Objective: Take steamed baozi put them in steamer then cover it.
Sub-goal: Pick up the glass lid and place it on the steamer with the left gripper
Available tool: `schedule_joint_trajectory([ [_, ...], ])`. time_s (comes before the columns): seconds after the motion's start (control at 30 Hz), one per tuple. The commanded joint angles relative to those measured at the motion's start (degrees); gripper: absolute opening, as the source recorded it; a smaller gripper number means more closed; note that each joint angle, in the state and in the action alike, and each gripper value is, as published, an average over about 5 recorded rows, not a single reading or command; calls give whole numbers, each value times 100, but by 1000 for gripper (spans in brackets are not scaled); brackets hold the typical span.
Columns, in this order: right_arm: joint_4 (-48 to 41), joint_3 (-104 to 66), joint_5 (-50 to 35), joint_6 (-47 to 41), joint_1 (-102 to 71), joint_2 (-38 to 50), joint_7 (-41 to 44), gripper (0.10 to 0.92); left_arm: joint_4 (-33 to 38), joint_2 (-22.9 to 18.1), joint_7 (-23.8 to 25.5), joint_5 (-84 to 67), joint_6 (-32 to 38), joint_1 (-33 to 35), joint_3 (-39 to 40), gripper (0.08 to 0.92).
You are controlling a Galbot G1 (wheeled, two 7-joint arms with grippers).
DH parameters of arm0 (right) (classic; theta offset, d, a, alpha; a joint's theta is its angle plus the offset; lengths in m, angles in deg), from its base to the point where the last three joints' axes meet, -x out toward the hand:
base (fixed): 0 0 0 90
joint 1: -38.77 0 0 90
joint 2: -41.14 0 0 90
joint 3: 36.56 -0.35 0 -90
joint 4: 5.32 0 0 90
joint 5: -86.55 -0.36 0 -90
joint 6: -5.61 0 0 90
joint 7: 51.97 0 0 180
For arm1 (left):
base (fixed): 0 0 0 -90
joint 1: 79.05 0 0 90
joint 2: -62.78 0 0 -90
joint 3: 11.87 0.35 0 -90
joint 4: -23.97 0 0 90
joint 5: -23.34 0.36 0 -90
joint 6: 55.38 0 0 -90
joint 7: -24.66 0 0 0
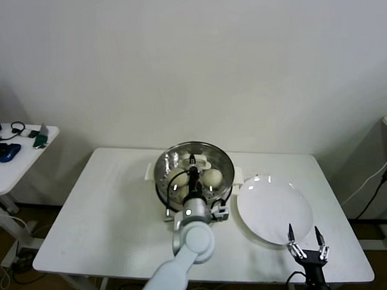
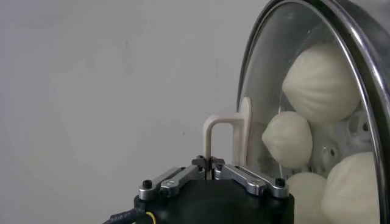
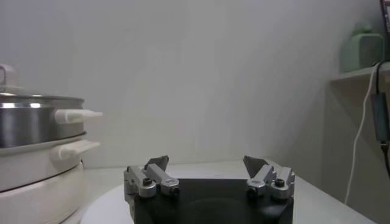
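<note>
The left arm is being extended forward from the counter's near edge, its left pincer (image 2: 210,163) clenched on the white handle (image 2: 226,143) of the cover (image 1: 194,165). The cover is being held on top of the steamer (image 3: 33,152), at the middle of the white counter (image 1: 108,212). The steamed baozi (image 2: 320,82) are being shown through the glass, inside the steamer. The right pincer (image 1: 304,238) is being held released, fingers apart, over the near rim of the white plate (image 1: 271,205) just beside the steamer. A plain white wall (image 1: 196,62) is being seen behind, with a side desk (image 1: 11,167) at the robot's left.
</note>
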State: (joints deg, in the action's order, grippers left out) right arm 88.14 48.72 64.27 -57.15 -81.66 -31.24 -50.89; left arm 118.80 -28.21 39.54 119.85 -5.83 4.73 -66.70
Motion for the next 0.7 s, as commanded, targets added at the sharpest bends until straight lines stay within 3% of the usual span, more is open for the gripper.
schedule_joint_trajectory([
  [0.03, 11, -12, 0, 3, -8, 6, 11, 823, -58, -60, -96, -57, -3, -6, -4, 131],
  [0.7, 34, -27, 55, 30, -37, -32, 39, 823, -65, -11, -117, -85, 41, 36, -22, 131],
])
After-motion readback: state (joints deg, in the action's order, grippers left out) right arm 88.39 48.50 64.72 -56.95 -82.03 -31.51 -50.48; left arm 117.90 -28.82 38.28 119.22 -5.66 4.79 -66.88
